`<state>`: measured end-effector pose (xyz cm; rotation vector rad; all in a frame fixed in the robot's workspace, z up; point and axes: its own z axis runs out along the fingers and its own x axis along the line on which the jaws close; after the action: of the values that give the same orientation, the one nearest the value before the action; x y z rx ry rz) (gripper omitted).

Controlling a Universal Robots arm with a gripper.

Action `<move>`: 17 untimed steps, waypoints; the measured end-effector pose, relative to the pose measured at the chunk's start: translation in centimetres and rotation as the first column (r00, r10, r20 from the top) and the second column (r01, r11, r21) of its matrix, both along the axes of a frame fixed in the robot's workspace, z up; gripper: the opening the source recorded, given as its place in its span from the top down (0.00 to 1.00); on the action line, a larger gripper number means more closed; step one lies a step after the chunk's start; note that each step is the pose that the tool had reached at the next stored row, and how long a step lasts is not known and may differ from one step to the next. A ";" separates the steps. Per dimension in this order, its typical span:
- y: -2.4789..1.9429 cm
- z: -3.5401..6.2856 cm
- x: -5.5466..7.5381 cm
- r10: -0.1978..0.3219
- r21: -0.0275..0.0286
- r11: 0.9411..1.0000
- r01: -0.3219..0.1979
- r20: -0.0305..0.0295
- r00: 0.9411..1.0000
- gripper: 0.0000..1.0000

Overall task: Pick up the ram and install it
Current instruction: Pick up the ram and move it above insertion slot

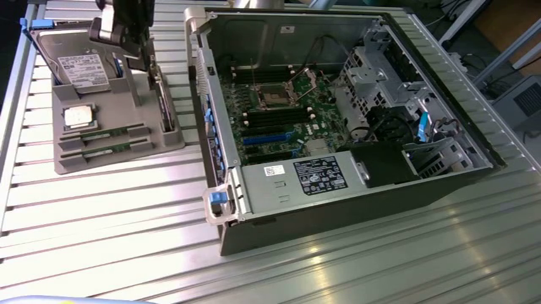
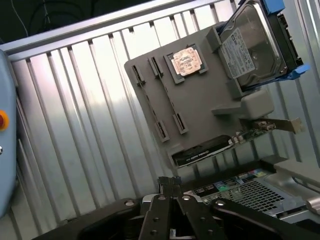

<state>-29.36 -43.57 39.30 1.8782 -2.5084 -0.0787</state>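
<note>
- The ram (image 1: 106,134), a long, thin green circuit-board stick with small black chips, sits in a slot of the grey moulded plastic tray (image 1: 127,161), at the end closest to the exterior camera. Its twin (image 1: 108,149) sits just beside it, and neither is lifted.
- Your black gripper (image 2: 169,183) hovers above the tray, nearer the big silver hard drive (image 1: 85,60) than the sticks. Its fingers look pressed together, pinching nothing.
- I judge you are at the approach to the pick.
- The pick calls for spread fingers lined up across the stick's thin edge, clear of its twin and the square silver processor chip (image 1: 78,116).
- The open dark computer case (image 1: 279,218) stands beside the tray on the ribbed metal surface (image 1: 127,221), its green motherboard (image 1: 287,120) exposed.
</note>
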 end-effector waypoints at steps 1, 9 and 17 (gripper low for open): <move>0.00 0.00 0.0 0.016 0.000 1.000 -0.016 0.000 1.000 0.89; -0.02 0.00 0.0 0.104 0.000 0.995 -0.104 0.000 0.995 0.89; -0.02 0.00 0.0 0.164 0.000 0.986 -0.164 0.000 0.986 0.89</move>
<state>-29.36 -43.59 39.30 2.0752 -2.3426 -0.0773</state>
